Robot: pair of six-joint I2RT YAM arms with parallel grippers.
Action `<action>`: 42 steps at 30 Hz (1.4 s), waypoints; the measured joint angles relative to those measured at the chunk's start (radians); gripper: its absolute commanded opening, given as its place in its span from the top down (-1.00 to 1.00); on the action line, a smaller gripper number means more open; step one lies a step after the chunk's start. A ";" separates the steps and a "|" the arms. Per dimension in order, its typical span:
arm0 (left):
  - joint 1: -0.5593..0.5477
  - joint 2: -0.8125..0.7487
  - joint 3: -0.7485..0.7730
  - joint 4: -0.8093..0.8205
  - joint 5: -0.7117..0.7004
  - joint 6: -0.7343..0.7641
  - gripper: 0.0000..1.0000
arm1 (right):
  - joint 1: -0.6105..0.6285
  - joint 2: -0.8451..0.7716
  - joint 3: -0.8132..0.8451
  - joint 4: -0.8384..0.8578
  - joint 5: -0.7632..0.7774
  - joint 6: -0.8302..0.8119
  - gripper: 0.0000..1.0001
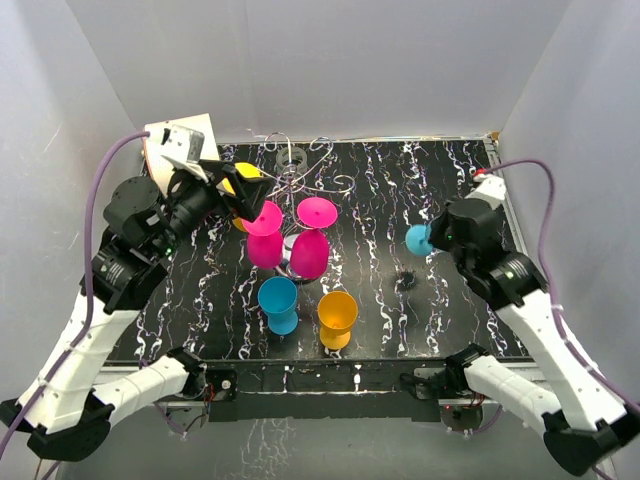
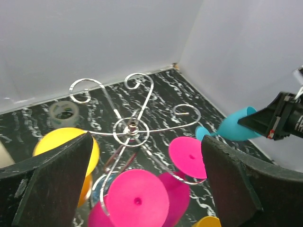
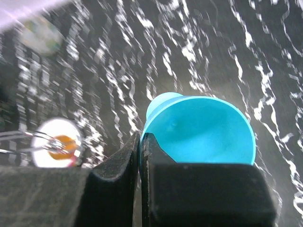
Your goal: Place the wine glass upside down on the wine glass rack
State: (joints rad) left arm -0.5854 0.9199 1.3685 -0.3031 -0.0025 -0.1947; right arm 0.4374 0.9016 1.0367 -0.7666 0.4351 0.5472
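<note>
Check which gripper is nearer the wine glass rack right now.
Left. The left gripper hovers open right at the wine glass rack, on its left side. The right gripper is well off to the rack's right, shut on a cyan wine glass.

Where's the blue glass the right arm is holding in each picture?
Top external: blue glass right of centre.
Left wrist: on the right side, mid-height.
Right wrist: fills the lower centre.
Shared landmark: the black marbled tabletop beneath it.
</note>
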 measured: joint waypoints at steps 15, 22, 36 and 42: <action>0.000 0.261 0.100 0.233 0.378 -0.346 -0.97 | -0.001 -0.311 0.005 0.417 -0.054 0.031 1.00; -0.038 0.338 0.063 0.435 0.462 -0.570 -0.92 | -0.001 -0.327 -0.010 0.535 -0.147 0.093 1.00; -0.288 0.575 0.071 0.688 0.264 -0.824 -0.67 | -0.001 -0.406 -0.102 0.746 -0.202 0.215 1.00; -0.302 0.609 0.081 0.829 0.151 -0.875 -0.38 | -0.001 -0.406 -0.102 0.788 -0.223 0.217 1.00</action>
State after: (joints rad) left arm -0.8875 1.5288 1.4498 0.5255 0.1482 -1.0702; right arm 0.4366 0.4953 0.9348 0.0216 0.2119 0.7647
